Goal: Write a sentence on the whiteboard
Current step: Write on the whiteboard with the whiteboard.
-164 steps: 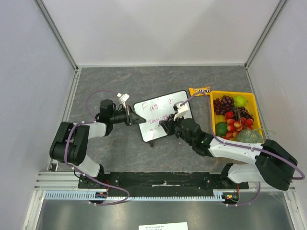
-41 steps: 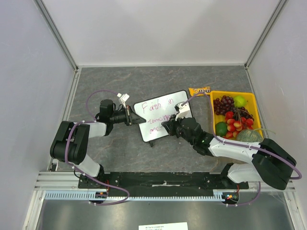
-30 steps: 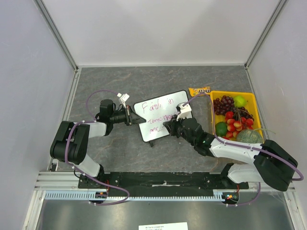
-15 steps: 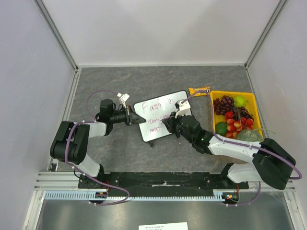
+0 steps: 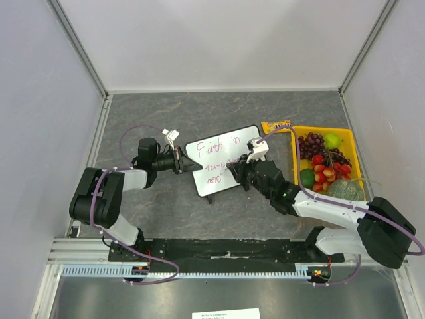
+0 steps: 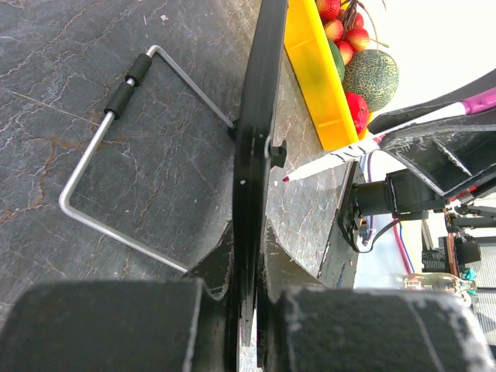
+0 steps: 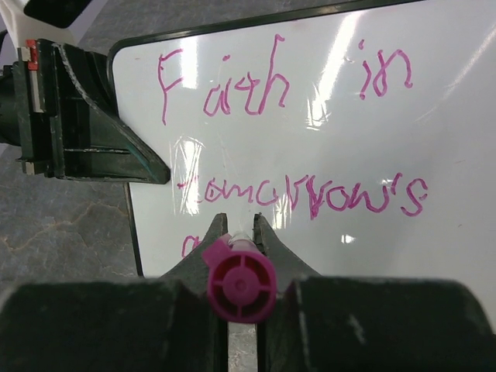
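The whiteboard (image 5: 219,188) stands propped at an angle in the middle of the table. My left gripper (image 5: 191,166) is shut on its left edge; the left wrist view shows the board edge-on (image 6: 256,139) between the jaws of the left gripper (image 6: 248,260). The sentence (image 7: 279,85) in pink reads "Faith in", then "tomorrow's" (image 7: 310,198), and a third line begins at the lower left (image 7: 186,246). My right gripper (image 7: 240,225) is shut on a pink marker (image 7: 240,283) pointed at the third line. The marker's tip (image 6: 288,178) sits at the board's face.
A yellow tray (image 5: 325,129) of grapes, limes and red fruit stands right of the board, with a melon (image 5: 345,189) at its near end. A snack packet (image 5: 275,125) lies to the right of the board's far right corner. The board's wire stand (image 6: 116,155) rests on the table.
The third line has grown by a few letters. My right gripper has shifted a little to the right with the marker. The left gripper keeps its hold on the board.
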